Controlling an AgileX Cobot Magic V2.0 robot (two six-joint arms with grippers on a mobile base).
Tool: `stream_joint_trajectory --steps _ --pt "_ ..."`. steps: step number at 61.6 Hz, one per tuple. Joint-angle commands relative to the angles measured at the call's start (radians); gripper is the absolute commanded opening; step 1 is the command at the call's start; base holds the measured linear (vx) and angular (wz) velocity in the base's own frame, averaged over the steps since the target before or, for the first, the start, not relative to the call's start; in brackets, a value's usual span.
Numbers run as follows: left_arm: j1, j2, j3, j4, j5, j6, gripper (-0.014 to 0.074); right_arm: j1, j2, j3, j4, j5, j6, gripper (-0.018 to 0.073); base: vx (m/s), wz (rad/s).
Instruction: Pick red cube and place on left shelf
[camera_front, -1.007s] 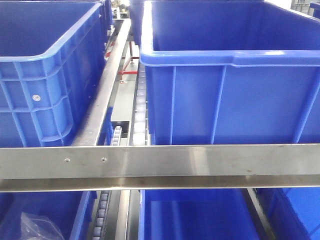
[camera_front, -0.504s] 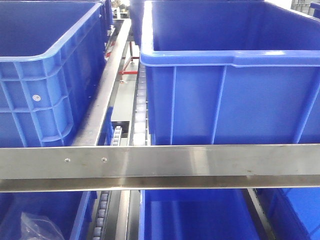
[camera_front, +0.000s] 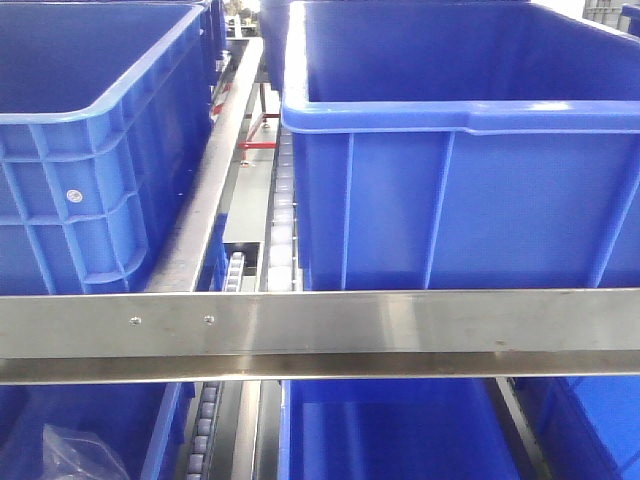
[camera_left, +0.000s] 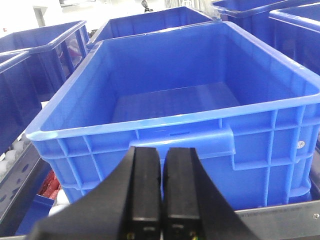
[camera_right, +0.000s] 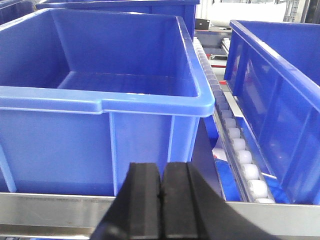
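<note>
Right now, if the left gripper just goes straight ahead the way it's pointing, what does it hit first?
Most likely the near wall of the blue bin directly ahead of the left gripper, whose jaws are shut. Depth is hard to judge from the wrist view.

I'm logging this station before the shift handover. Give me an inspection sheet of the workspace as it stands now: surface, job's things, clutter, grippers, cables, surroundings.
Surface: steel shelf rail across the front; roller track running between the bins.
Job's things: red cube, nothing seen in any view.
Clutter: crumpled clear plastic bag in the lower left bin; something red below the left bin, too unclear to name.
Grippers: left gripper shut, holding nothing; right gripper shut, holding nothing.
Cables: nothing seen.
Surroundings: large blue bins, left and right, both showing empty interiors; further blue bins on the lower level.
</note>
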Motion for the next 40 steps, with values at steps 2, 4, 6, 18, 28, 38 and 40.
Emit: stream_joint_trajectory --steps 2,4,6,18,28,38,40 --pt "-0.007 0.000 0.022 -0.005 -0.090 0.001 0.0106 -0.006 -0.019 -0.025 0.001 -0.090 -0.008 0.0057 0.00 0.00" --pt "-0.007 0.000 0.022 -0.005 -0.090 0.001 0.0106 -0.006 -0.019 -0.025 0.001 -0.090 -0.008 0.0057 0.00 0.00" --pt "-0.007 0.000 0.022 -0.005 -0.090 0.001 0.0106 -0.006 -0.019 -0.025 0.001 -0.090 -0.008 0.0057 0.00 0.00" --pt "-0.007 0.000 0.022 -0.005 -0.090 0.001 0.0106 -0.006 -0.019 -0.025 0.001 -0.089 -0.008 0.0057 0.00 0.00" --pt "-0.007 0.000 0.022 -0.005 -0.090 0.001 0.0106 -0.006 -0.019 -0.025 0.001 -0.089 -0.008 0.0057 0.00 0.00" --pt "-0.007 0.000 0.022 -0.005 -0.090 0.001 0.0106 -0.006 -0.019 -0.025 0.001 -0.089 -0.008 0.0057 0.00 0.00" --pt "-0.007 0.000 0.022 -0.005 -0.090 0.001 0.0106 -0.006 -0.019 -0.025 0.001 -0.089 -0.008 0.0057 0.00 0.00"
